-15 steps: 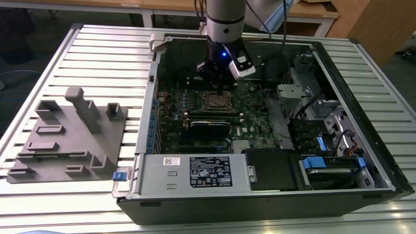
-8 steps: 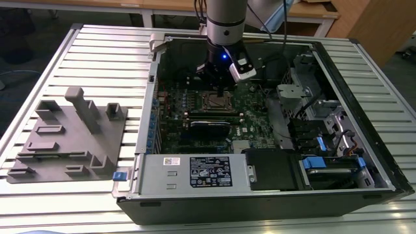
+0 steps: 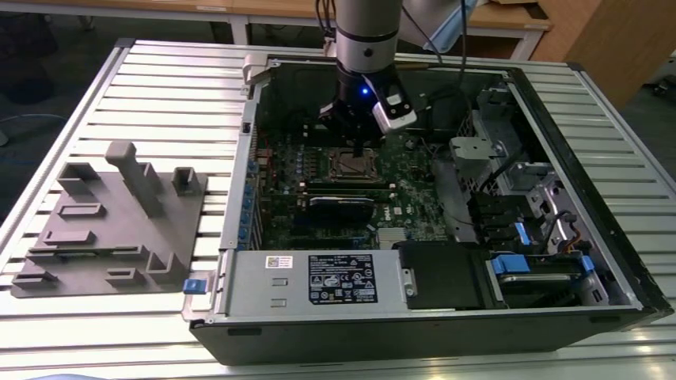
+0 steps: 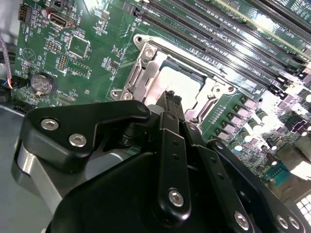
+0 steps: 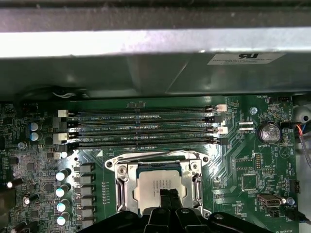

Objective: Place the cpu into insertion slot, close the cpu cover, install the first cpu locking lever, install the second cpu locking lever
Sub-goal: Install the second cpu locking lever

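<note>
The cpu (image 5: 156, 183), a square chip with a dull silver top, lies flat in the insertion slot (image 5: 197, 188) on the green motherboard (image 5: 243, 165). The cpu cover (image 5: 127, 171), a silver metal frame, lies down around the chip and leaves its top bare. My gripper (image 5: 168, 196) hovers just over the chip's near edge, its two black fingers pressed together and holding nothing. In the second wrist view the fingertips (image 4: 169, 98) sit over the edge of the cpu (image 4: 177, 80), inside the cover (image 4: 142, 68). In the exterior view my gripper (image 3: 356, 147) hangs over the socket (image 3: 351, 165) in the open computer case.
Long black memory slots (image 5: 141, 127) run beside the socket, with the metal case wall (image 5: 146, 43) behind them. Capacitors (image 5: 62, 191) and a coin battery (image 5: 267, 132) flank the socket. The power supply (image 3: 317, 277) and drive bays (image 3: 533, 265) fill the case's near side. A grey fixture (image 3: 106, 222) sits outside.
</note>
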Motion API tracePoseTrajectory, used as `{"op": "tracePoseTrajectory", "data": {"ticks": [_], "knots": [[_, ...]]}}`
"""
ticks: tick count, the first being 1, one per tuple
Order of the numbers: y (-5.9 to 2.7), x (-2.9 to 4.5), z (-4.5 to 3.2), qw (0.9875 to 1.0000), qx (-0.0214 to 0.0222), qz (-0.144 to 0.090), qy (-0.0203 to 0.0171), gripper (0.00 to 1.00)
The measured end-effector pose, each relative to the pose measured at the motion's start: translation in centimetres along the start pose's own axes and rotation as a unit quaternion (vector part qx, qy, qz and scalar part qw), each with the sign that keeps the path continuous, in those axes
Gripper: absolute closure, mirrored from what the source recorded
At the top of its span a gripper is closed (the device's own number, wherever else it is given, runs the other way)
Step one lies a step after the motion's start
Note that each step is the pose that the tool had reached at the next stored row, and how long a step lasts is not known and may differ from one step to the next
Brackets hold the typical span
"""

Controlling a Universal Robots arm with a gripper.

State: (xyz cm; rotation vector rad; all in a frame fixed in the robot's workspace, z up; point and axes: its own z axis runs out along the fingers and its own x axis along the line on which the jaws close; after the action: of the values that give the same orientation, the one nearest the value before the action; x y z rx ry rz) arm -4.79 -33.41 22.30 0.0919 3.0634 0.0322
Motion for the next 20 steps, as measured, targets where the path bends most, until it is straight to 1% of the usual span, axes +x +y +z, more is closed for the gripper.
{"op": "tracePoseTrajectory", "data": {"ticks": [2, 4, 9, 14, 20], "knots": [[0.00, -0.01, -0.03, 1.0000, -0.0001, 0.000, -0.0001, 0.89], [0.03, -0.08, -1.08, 1.0000, 0.0000, 0.000, 0.0000, 0.89], [-0.07, -0.09, -1.09, 1.0000, 0.0000, 0.000, 0.0000, 0.89], [-0.35, -0.11, -1.08, 1.0000, 0.0000, 0.000, 0.0000, 0.89], [-1.16, -0.16, -1.10, 1.0000, 0.0000, 0.000, 0.0000, 0.89]]}}
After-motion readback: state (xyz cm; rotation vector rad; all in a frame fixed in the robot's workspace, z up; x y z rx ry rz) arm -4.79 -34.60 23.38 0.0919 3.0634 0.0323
